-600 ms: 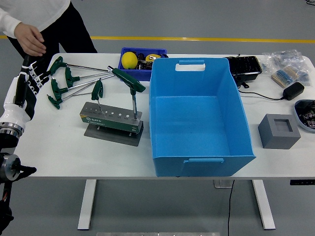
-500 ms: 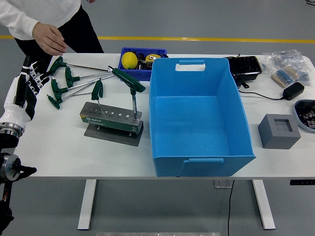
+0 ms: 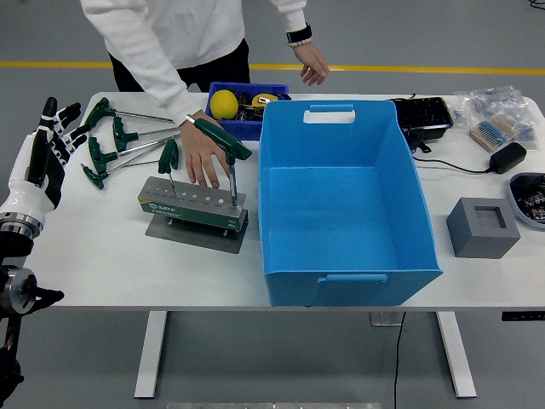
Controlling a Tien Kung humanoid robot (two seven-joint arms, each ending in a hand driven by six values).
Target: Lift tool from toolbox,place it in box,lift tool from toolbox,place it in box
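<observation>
Since the earlier frames the person at the bench's far side has stepped across from the far left corner and leaned in: one hand (image 3: 203, 156) now lies flat on the bench just behind the gray tool stand (image 3: 192, 203), and the other hand (image 3: 312, 65) hangs beyond the far edge, above the blue box (image 3: 341, 200). The robot's left hand (image 3: 48, 141) has kept its place at the bench's left edge, raised, fingers spread wide and holding nothing.

The stand sits left of centre on its flat base plate, close beside the box's left wall. Two green T-handle wrenches stand upright in it: a short one (image 3: 169, 157) at its left end and a taller one (image 3: 224, 139) near its right end (the person's flat hand is between the two handles). More green T-handle wrenches (image 3: 106, 141) lie loose near the far left corner, close to the robot's fingers. The box is open and holds no tool. A small blue bin (image 3: 247, 104) with a yellow ball sits at the far edge behind the stand.
</observation>
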